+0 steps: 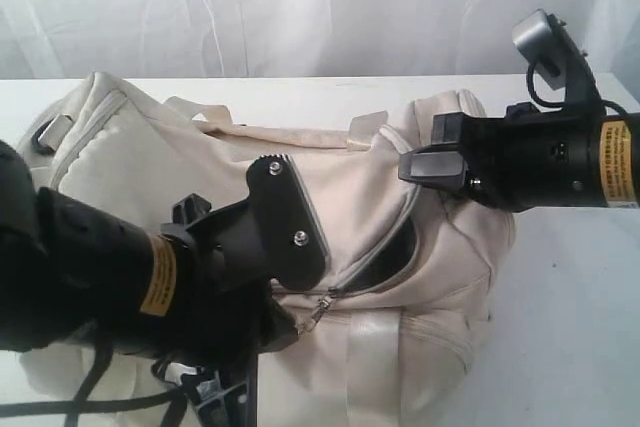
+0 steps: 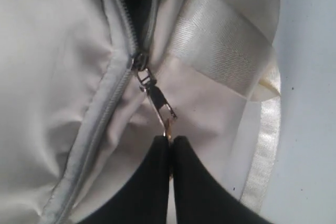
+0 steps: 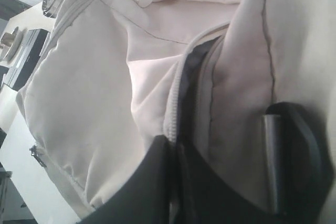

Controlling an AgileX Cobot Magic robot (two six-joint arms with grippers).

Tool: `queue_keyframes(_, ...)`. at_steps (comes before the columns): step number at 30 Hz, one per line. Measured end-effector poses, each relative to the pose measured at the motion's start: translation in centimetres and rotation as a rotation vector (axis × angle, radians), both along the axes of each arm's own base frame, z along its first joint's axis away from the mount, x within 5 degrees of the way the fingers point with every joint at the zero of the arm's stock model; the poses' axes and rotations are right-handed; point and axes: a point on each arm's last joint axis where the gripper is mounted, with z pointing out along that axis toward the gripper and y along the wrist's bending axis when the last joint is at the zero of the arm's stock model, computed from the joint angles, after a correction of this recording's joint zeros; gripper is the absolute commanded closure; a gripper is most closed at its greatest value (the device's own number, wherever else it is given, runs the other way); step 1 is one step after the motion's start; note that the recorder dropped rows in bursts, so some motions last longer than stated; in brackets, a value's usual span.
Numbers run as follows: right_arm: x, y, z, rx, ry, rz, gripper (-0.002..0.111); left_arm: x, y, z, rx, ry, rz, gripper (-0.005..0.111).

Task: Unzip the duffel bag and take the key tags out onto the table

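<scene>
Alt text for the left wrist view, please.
The left gripper is shut on the zipper pull of the bag, which is partly unzipped beyond it. A shiny strap lies alongside, the table past it.

You see a plain cream-white duffel bag (image 1: pixel 150 162) with pale grey zipper trim (image 2: pixel 100 108), dark lining (image 1: pixel 398 252) and a glossy ivory strap (image 2: pixel 220 45); the table (image 1: pixel 570 327) is plain white. The zipper pull (image 2: pixel 157 100) is silvery, and your left gripper (image 2: pixel 170 142) and right gripper (image 3: pixel 174 142) are black, each arm (image 1: pixel 90 267) bearing a yellow label (image 1: pixel 158 277)
</scene>
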Motion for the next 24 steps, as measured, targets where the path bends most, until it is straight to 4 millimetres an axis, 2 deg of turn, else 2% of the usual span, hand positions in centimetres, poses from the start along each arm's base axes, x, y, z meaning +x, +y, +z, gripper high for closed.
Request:
queue_keyframes(8, 0.1, -0.1, 0.0, -0.007, -0.008, -0.011, 0.108, -0.5, 2.5, 1.6, -0.058, -0.088, 0.064, 0.107)
queue_keyframes(16, 0.2, -0.1, 0.1, -0.006, -0.010, -0.014, 0.108, -0.3, 5.9, 3.2, 0.023, -0.184, 0.247, 0.107)
queue_keyframes(24, 0.2, -0.1, 0.1, -0.006, -0.010, -0.014, 0.108, -0.9, 8.6, 4.1, 0.072, -0.169, 0.373, 0.107)
